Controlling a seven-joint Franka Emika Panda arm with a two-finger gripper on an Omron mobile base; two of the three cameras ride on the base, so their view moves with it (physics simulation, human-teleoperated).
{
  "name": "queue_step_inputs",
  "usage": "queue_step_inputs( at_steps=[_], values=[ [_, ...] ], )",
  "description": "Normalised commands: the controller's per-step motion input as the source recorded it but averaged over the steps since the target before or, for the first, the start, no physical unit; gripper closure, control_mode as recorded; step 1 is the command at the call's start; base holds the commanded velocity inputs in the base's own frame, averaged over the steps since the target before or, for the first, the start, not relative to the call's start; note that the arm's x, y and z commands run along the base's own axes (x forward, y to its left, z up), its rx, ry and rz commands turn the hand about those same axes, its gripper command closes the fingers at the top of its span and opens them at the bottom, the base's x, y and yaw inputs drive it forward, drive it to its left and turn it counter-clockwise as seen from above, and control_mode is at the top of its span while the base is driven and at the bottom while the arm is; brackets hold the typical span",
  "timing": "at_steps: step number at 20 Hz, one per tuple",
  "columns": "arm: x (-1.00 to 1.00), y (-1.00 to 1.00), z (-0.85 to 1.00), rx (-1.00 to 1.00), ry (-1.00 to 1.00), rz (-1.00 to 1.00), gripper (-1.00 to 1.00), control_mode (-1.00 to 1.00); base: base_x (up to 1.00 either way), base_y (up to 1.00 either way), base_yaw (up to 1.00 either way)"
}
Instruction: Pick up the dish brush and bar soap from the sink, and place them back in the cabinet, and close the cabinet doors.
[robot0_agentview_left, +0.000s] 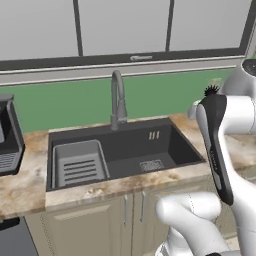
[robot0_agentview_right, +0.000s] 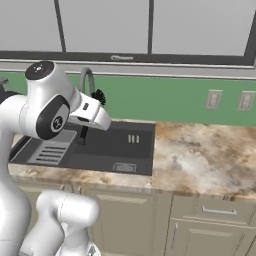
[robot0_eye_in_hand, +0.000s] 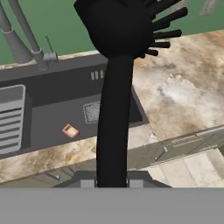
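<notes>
I am working over the counter (robot0_agentview_right: 200, 160), a long mottled stone top with the sink (robot0_agentview_left: 165, 145) set into it: a wide dark basin with a ribbed tray insert (robot0_agentview_left: 79, 164) at one end, a square drain grate (robot0_agentview_left: 151, 164) on the floor, and a grey gooseneck faucet (robot0_agentview_left: 117, 100) behind. My arm is standing raised above the sink's near corner.

My gripper (robot0_eye_in_hand: 111, 183) is holding the dish brush (robot0_eye_in_hand: 114, 87) clear of the basin, with my fingers clamped together on the lower end of its thin handle. In the hand view the handle is running straight up from my fingertips to the tufted black head, which is sitting level with the green backsplash. In the right base view the bristles are showing just beside the faucet's neck, near it but apart.

The bar soap (robot0_eye_in_hand: 70, 130) is lying on the sink floor, between the tray insert and the drain grate, as a small pinkish-orange speck. Whether it is lying flat or tilted I cannot tell at this size.

The step in hand is carrying the brush to the cabinet. To do it well:

- Keep the clamp firm; the long handle can swing in a grip this low.
- Move clear of the faucet before turning.
- Turn slowly, holding the head upright.
- Return afterwards for the soap.
</notes>
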Motion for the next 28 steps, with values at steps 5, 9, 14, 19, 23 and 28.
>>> queue_step_inputs(
  at_steps=[5, 9, 14, 19, 23, 28],
  values=[
    [0.0, 0.0, 0.0, 0.0, 0.0, 0.0, 1.0, 1.0, -0.4, -0.03, -0.29],
    [0.0, 0.0, 0.0, 0.0, 0.0, 0.0, 1.0, 1.0, -0.29, -0.07, -0.34],
    [0.0, 0.0, 0.0, 0.0, 0.0, 0.0, 1.0, 1.0, -0.19, -0.1, -0.36],
    [0.0, 0.0, 0.0, 0.0, 0.0, 0.0, 1.0, 1.0, -0.13, -0.08, -0.38],
    [0.0, 0.0, 0.0, 0.0, 0.0, 0.0, 1.0, 1.0, -0.09, -0.05, -0.38],
    [0.0, 0.0, 0.0, 0.0, 0.0, 0.0, 1.0, 1.0, -0.04, -0.02, -0.39]
  ],
)
